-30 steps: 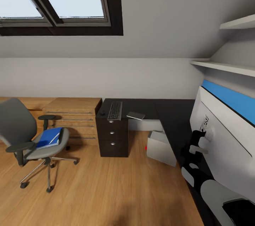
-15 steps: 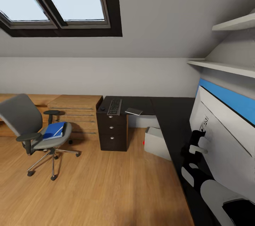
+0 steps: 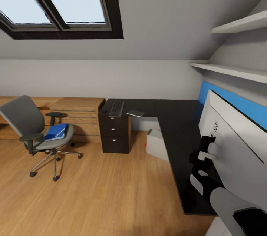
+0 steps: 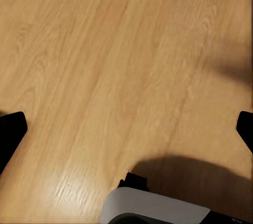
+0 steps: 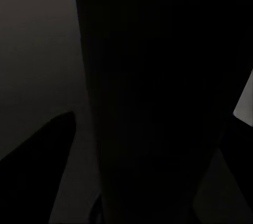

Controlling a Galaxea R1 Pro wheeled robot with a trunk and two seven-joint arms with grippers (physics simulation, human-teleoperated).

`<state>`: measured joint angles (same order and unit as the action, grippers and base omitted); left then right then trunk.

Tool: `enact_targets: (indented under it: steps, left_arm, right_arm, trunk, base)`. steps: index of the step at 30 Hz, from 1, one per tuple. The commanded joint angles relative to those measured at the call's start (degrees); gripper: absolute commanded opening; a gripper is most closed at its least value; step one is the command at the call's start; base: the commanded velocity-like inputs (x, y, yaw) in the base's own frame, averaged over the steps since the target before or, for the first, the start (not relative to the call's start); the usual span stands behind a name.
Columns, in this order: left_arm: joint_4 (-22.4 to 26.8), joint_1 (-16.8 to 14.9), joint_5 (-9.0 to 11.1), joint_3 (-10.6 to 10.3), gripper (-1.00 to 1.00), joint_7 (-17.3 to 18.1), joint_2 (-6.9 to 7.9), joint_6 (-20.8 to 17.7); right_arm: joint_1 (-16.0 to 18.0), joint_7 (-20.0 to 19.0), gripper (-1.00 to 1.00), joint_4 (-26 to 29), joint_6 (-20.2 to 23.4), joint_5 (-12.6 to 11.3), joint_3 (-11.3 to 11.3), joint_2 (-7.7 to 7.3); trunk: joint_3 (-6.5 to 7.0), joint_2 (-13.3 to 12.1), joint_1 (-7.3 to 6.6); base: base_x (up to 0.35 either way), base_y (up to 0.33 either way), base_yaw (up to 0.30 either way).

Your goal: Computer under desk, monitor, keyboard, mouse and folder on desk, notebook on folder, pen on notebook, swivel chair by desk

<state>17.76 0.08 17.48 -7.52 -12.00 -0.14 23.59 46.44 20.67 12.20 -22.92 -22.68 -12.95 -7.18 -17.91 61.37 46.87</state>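
The landmark here is the black L-shaped desk (image 3: 174, 117), which runs along the back wall and then down the right-hand side toward the robot. The large white-backed monitor (image 3: 237, 147) stands on the near leg of that desk with its rear panel toward the camera, and the robot's right gripper (image 3: 207, 143) is up against its back — apparently gripping the stand or a mount, though the dark right wrist view does not let me tell whether the fingers are closed. The left gripper (image 4: 126, 129) hangs over bare wooden floor with its fingertips spread wide and nothing between them. At the desk's far corner, above the drawers, lies the black keyboard (image 3: 116, 108), its long axis running from the desk front toward the wall; the small black mouse (image 3: 104, 110) sits just beside it, and a thin grey notebook (image 3: 135, 113) lies flat nearby. The white computer tower (image 3: 157, 145) stands under the desk. Well apart, the grey swivel chair (image 3: 40, 136) carries the blue folder (image 3: 55, 131) flat on its seat — not yet moved.
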Motion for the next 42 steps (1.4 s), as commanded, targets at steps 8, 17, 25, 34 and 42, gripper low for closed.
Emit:
enact_targets:
  steps: [8, 17, 25, 34, 42]
  left_arm:
    - [0.1, 0.0, 0.4, -0.5, 1.0, -0.4, 0.05, 0.1]
    - [0.1, 0.0, 0.4, -0.4, 1.0, -0.5, 0.12, 0.2]
    - [0.1, 0.0, 0.4, -0.4, 1.0, -0.4, 0.2, 0.2]
    - [0.1, 0.0, 0.4, -0.4, 1.0, -0.5, 0.3, 0.2]
    - [0.1, 0.0, 0.4, -0.3, 1.0, -0.5, 0.38, 0.3]
  right_arm:
    - [0.1, 0.2, 1.0, 0.0, -0.2, -0.2, -1.4, 0.06]
    - [0.1, 0.2, 1.0, 0.1, -0.2, -0.2, -1.4, 0.06]
    - [0.1, 0.2, 1.0, 0.1, -0.2, -0.2, -1.4, 0.12]
    - [0.1, 0.2, 1.0, 0.0, -0.2, -0.2, -1.4, 0.15]
    - [0.1, 0.4, 1.0, 0.0, -0.2, -0.2, -1.3, 0.2]
  trunk:
    - [-0.05, 0.1, 0.01]
    - [-0.05, 0.1, 0.01]
    - [-0.05, 0.1, 0.01]
    - [-0.05, 0.1, 0.01]
    - [-0.05, 0.1, 0.01]
  base:
    - [-0.001, -0.035, 0.0]
    - [0.0, 0.0, 0.0]
    - [0.0, 0.0, 0.0]
    - [0.0, 0.0, 0.0]
    - [0.0, 0.0, 0.0]
